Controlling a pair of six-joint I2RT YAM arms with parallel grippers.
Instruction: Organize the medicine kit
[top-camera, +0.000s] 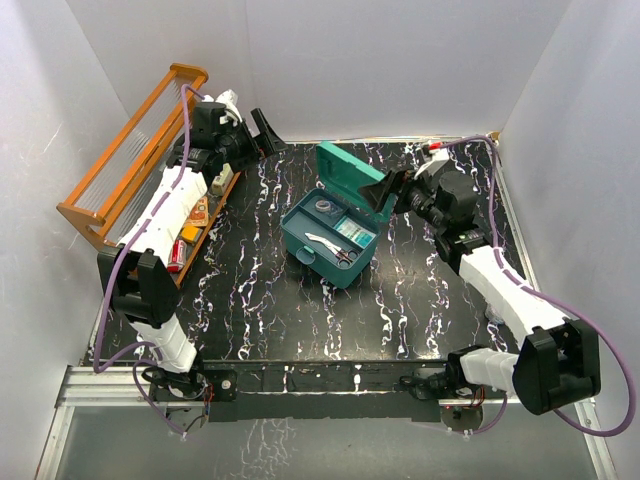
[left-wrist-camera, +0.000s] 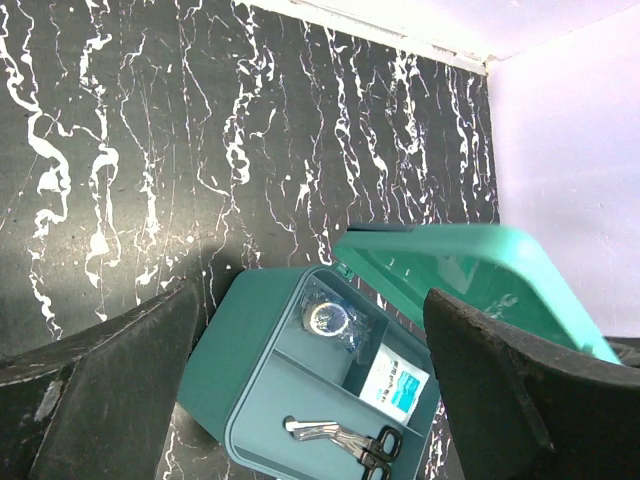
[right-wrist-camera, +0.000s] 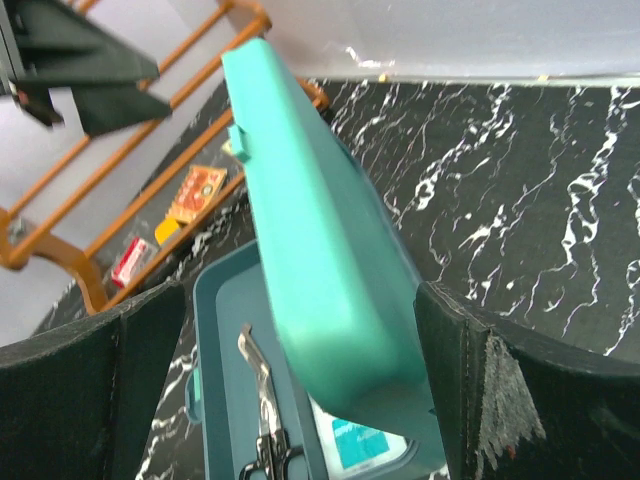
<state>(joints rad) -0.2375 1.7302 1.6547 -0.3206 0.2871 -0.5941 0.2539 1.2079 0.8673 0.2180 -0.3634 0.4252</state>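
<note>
An orange wooden rack (top-camera: 130, 160) leans along the left wall, with a flat orange box (top-camera: 200, 212) and a small red item (top-camera: 178, 255) on its lowest tier. The left arm reaches up along the rack, and the left tool (top-camera: 270, 133) hangs above the far left part of the table (top-camera: 250, 300). Its fingers (left-wrist-camera: 100, 390) are spread wide with nothing between them but air.

Near the middle of the black marbled table stands the medicine kit (top-camera: 360, 265), turned at an angle. Its lid (top-camera: 345, 172) is raised on the far side. Inside the kit, a small roll in a clear wrapper (left-wrist-camera: 325, 318) sits in one far compartment and a white packet with blue print (left-wrist-camera: 395, 385) in the next. A pair of black-handled scissors (left-wrist-camera: 345, 437) lies in the long near compartment.

Right of the kit, the right tool (top-camera: 388, 195) sits just behind the upright lid. In the right wrist view its fingers (right-wrist-camera: 90, 390) stand far apart, one on each side of the lid, with a gap showing only on the left side. It grips nothing.
</note>
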